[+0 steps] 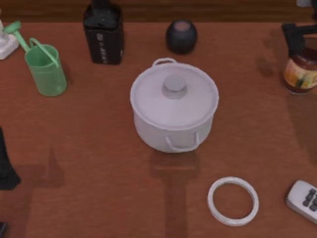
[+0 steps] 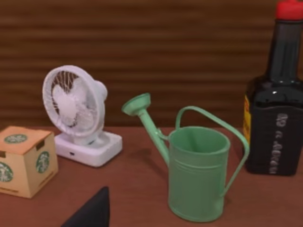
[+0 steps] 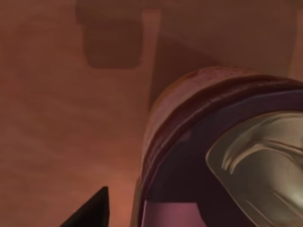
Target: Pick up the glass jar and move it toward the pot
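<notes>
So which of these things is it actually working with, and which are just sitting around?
In the job:
- glass jar, far right edge, at the right end effector
- pot, table centre

Just lying about:
- green watering can
- black bottle
- dark round speaker
- white ring
- remote
- small fan
- cardboard box

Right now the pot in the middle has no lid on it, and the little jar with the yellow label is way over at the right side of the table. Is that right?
Not quite. The pot does have its lid on, a flat white one with a grey knob, as the top view shows. The rest holds: the glass jar is at the table's right side, with the right gripper at it.
</notes>
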You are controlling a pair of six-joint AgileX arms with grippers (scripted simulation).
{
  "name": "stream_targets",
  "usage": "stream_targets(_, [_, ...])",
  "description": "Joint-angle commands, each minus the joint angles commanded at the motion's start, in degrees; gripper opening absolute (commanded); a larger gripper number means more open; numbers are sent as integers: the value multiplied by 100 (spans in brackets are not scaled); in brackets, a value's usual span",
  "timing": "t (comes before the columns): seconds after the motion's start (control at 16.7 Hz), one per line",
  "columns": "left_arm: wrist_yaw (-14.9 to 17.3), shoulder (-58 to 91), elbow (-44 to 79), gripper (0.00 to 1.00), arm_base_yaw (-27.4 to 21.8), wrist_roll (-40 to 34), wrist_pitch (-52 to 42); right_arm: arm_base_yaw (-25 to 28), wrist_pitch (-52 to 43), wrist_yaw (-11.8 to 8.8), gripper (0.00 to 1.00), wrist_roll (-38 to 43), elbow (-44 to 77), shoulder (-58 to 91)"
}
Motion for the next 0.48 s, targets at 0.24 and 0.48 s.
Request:
stream_targets(0.24, [0,0,0,100,0,0,0,22,554,6,100,20,-384,167])
stream_targets(0.48, [0,0,0,100,0,0,0,27,677,7,100,25,-468,207])
